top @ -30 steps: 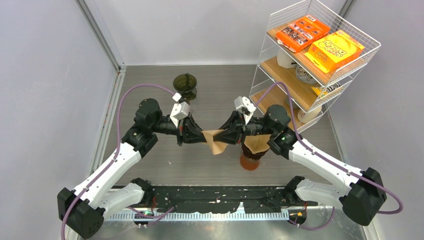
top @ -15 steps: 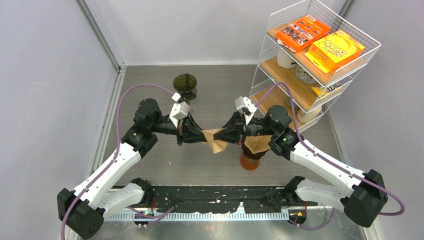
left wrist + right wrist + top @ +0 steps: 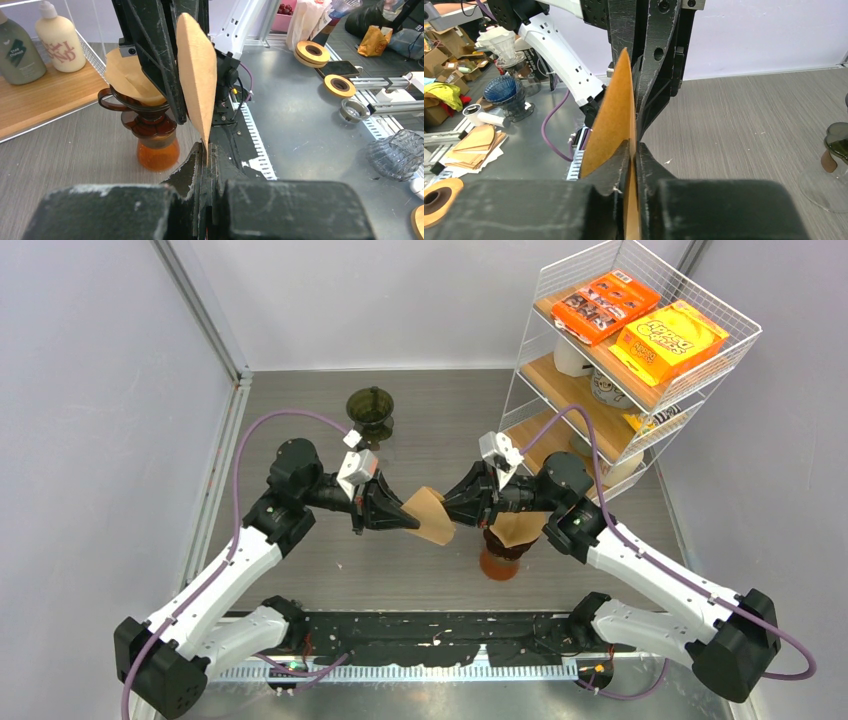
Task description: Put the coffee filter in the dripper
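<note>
A brown paper coffee filter (image 3: 430,517) hangs flat above the table between my two grippers. My left gripper (image 3: 408,514) is shut on its pointed edge (image 3: 197,75), the paper standing up from the left gripper (image 3: 206,147). From the opposite side, my right gripper (image 3: 455,510) has its jaws around the filter (image 3: 614,115), still slightly open and closing. An amber dripper (image 3: 500,552) with paper filters in it (image 3: 131,75) stands just below the right gripper. A dark glass dripper (image 3: 372,408) stands farther back.
A white wire rack (image 3: 640,360) with wooden shelves, orange boxes and cups stands at the back right. Grey walls close the left and back sides. The arms' base rail (image 3: 420,645) runs along the near edge.
The right arm has drawn back slightly to the right and its jaws are closing. The filter now sits a little higher and more tilted between the grippers. The left grip is unchanged.
</note>
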Controlling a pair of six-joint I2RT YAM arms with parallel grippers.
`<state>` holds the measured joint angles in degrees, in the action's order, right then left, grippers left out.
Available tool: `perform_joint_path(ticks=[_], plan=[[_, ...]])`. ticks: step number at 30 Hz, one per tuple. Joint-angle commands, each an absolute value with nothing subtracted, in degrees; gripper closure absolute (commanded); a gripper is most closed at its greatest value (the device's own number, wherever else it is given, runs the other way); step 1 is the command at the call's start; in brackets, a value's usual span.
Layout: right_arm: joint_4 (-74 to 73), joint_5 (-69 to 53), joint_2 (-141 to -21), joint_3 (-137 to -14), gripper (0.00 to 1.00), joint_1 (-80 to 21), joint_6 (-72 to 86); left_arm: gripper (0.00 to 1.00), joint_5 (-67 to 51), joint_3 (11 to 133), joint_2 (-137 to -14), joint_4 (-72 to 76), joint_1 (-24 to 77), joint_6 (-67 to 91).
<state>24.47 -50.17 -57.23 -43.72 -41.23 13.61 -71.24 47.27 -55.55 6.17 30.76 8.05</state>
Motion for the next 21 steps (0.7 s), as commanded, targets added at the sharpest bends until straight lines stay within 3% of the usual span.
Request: perform_joint_path(ticks=[1, 7, 10, 13, 15, 17, 18, 21], plan=[[26.3, -52.4, -56.7, -46.1, 0.91, -41.4, 13.3, 1.00, -73.1, 47.7, -55.6, 7.8, 31.1, 6.8], [29.4, -52.8, -56.2, -44.9, 0.95, -41.4, 14.6, 1.00, -70.4, 48.0, -55.9, 7.6, 31.1, 6.2], [26.8, -45.4, -55.5, -45.4, 0.95, -41.4, 13.7, 0.84, -66.4, 48.3, -56.2, 7.1, 31.0, 6.6], [21.1, -39.0, -55.5, -47.0, 0.95, -41.4, 12.8, 0.56, -62.0, 49.0, -56.4, 6.1, 31.0, 7.4], [19.0, -35.6, -55.7, -47.6, 0.95, -41.4, 12.3, 0.47, -58.4, 49.1, -56.4, 6.0, 31.1, 8.3], [17.3, -32.6, -55.9, -48.2, 0.95, -41.4, 12.0, 0.23, -53.7, 49.2, -56.2, 5.9, 31.0, 10.1], [15.5, -29.4, -56.3, -48.6, 0.95, -41.4, 12.1, 0.05, -50.2, 49.2, -55.9, 5.6, 31.0, 11.0], [11.6, -17.0, -57.4, -50.9, 0.95, -41.4, 14.8, 0.01, -31.3, 48.4, -54.7, 5.6, 31.1, 15.7]])
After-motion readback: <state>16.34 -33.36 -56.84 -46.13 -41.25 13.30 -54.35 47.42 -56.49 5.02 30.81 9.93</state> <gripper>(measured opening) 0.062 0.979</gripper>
